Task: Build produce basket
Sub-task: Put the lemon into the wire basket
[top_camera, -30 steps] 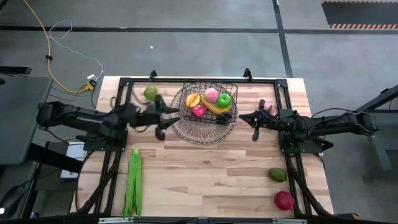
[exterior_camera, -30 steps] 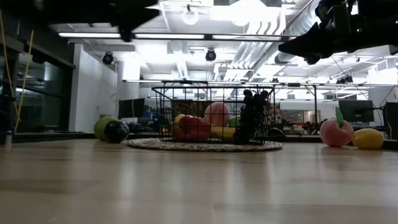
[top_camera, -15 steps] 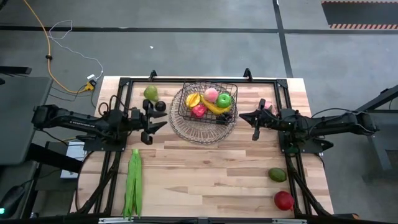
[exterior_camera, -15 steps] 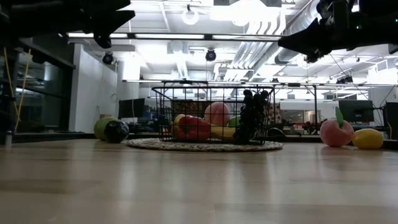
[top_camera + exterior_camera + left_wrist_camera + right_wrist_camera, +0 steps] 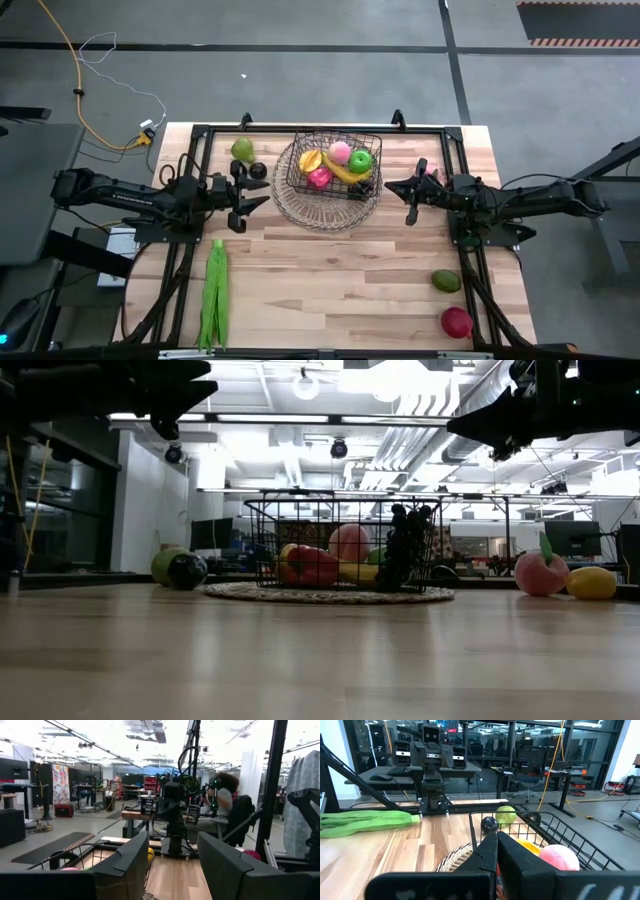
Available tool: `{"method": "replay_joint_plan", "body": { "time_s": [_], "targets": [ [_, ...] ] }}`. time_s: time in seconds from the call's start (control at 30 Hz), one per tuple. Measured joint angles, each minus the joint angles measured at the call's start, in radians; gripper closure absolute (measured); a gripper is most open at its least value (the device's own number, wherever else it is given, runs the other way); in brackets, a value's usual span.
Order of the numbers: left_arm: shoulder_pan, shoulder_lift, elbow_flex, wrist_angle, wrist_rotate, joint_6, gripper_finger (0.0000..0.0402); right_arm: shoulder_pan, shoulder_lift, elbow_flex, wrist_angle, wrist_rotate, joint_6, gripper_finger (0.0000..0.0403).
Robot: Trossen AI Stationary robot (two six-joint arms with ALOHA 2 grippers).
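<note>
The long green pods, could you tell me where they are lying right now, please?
In the high view the long green pods lie on the table's near-left part, outside the basket, below the left hand.

We see a grey floor (image 5: 300, 70) around the wooden table (image 5: 340, 270), an orange cable (image 5: 75, 75) trailing across it, bright ceiling lights (image 5: 305, 385), exposed ducts (image 5: 420, 420), and desks (image 5: 530, 772) before glass walls.

Lab: exposed ducts (image 5: 420, 430), workstation desks (image 5: 445, 767)
</note>
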State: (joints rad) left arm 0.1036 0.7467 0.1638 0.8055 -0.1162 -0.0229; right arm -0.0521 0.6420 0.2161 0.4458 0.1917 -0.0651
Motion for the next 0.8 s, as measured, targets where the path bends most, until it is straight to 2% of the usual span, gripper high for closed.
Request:
{"method": "replay_joint_plan", "body": {
  "time_s": [0.17,0.27,0.37,0.43,0.53,0.63,0.7,0.8],
  "targets": [
    [0.0,0.0,0.0,0.0,-0.001,0.019,0.0243,0.0,0.0,0.0,0.0,0.003,0.017,0.0402],
    [0.0,0.0,0.0,0.001,-0.008,0.018,0.0243,0.0,0.0,0.0,0.025,0.048,0.085,0.0392],
    [0.0,0.0,0.0,0.005,-0.008,0.019,0.0243,0.0,0.0,0.004,0.046,0.054,0.133,0.036],
    [0.0,0.0,0.0,0.005,-0.008,0.019,0.0243,0.0,0.0,0.042,-0.03,0.055,0.148,0.0325],
    [0.0,0.0,0.0,0.004,-0.009,0.019,0.0243,0.0,0.002,0.171,-0.297,0.107,0.188,0.0263],
    [0.0,0.0,0.0,0.004,-0.009,0.018,0.0243,0.0,0.023,0.339,-0.668,0.19,0.26,0.0205],
    [0.0,0.0,0.0,0.004,-0.009,0.019,0.0243,0.0,0.05,0.456,-0.915,0.265,0.349,0.0178],
    [0.001,0.0,0.0,0.004,-0.011,0.019,0.0243,-0.004,0.104,0.605,-1.284,0.346,0.56,0.016]
  ]
}}
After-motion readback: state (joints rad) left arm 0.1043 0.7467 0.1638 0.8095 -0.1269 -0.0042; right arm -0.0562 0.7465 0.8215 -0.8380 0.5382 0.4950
